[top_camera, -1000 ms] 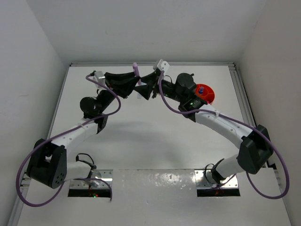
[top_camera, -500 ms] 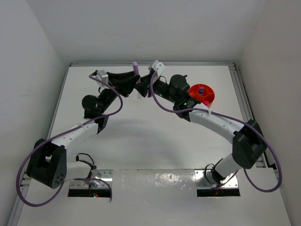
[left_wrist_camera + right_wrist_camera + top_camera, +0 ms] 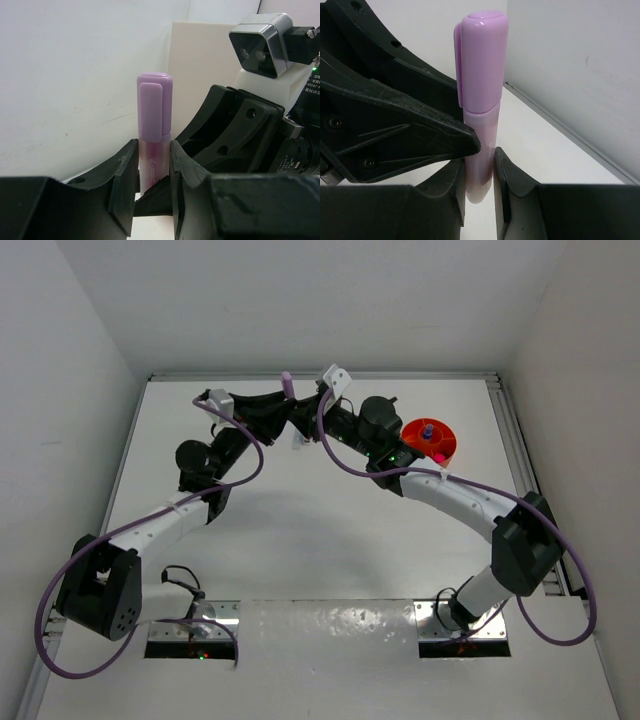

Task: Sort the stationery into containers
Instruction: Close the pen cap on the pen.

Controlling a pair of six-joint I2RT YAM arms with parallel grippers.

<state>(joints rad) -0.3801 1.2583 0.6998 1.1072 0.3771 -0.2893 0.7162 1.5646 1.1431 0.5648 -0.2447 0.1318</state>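
Right gripper (image 3: 479,175) has moved in from the right. You now have it and the left gripper (image 3: 153,165) both clamped on the lilac marker (image 3: 287,383), upright at top centre. Likely a handover; the orange tub (image 3: 430,443) sits upper right.

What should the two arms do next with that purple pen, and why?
Probably open the left jaws: both pairs seem to pinch the upright purple pen, and the orange tub sits on the right arm's side.
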